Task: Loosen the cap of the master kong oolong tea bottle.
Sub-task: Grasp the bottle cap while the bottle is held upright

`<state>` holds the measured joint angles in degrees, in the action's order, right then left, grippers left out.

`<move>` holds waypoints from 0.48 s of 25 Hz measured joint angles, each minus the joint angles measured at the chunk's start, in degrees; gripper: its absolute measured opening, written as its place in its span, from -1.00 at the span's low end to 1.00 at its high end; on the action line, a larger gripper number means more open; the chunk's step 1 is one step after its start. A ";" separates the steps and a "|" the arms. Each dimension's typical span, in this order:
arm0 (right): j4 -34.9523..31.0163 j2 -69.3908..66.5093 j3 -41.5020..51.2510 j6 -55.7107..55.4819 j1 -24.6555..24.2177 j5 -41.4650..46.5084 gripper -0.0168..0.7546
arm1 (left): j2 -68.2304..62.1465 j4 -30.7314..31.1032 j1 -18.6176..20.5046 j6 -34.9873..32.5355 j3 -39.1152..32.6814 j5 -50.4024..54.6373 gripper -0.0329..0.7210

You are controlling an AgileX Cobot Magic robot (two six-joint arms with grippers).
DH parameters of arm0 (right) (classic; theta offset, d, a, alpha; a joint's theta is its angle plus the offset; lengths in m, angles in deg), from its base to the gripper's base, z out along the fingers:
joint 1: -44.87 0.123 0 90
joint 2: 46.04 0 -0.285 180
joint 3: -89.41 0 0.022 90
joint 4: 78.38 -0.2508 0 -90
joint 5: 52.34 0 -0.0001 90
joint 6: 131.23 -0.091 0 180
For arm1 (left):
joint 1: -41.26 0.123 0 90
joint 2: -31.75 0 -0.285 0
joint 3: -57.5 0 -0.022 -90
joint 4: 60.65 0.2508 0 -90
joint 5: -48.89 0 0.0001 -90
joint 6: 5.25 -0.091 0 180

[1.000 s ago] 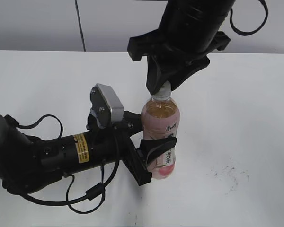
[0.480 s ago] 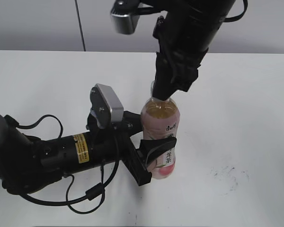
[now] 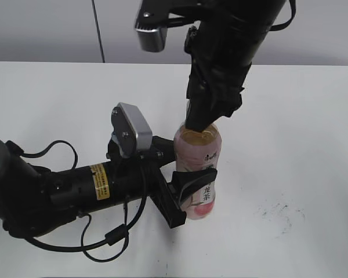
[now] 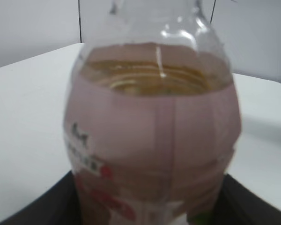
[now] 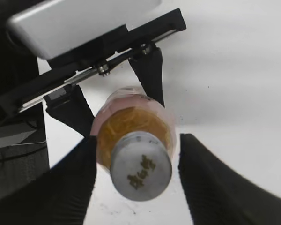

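The master kong oolong tea bottle (image 3: 198,153) stands upright on the white table, filled with amber tea and wrapped in a pink label. My left gripper (image 3: 191,185) is shut on its lower body; the bottle (image 4: 154,140) fills the left wrist view between the dark jaws (image 4: 150,211). My right gripper (image 3: 203,119) points down over the bottle's top and hides the cap in the exterior view. In the right wrist view the pale grey cap (image 5: 140,166) sits between the two open fingers (image 5: 138,140) with a gap on each side, above the amber shoulder (image 5: 126,124).
The white table (image 3: 290,145) carries faint dark scuff marks (image 3: 281,209) to the right of the bottle. The left arm's body and cables (image 3: 64,191) lie across the table's front left. A grey wall stands behind.
The right gripper has turned about its axis, bringing its wrist camera round to the left, and is still over the cap, which no longer shows in the exterior view. The left arm and bottle stayed still.
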<state>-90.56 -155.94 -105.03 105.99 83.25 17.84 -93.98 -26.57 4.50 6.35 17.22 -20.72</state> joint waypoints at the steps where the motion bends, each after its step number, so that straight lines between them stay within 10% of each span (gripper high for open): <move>1: -0.15 0.00 0.00 -2.34 0.00 0.00 0.28 | 0.00 0.00 0.00 0.01 0.00 0.00 0.13; 12: 0.53 0.80 -3.95 -62.26 0.00 -0.05 0.50 | 0.00 0.06 0.00 -0.01 0.00 0.06 0.13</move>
<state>-90.04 -155.14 -108.97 43.73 83.25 17.78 -93.98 -26.52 4.50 6.34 17.22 -20.67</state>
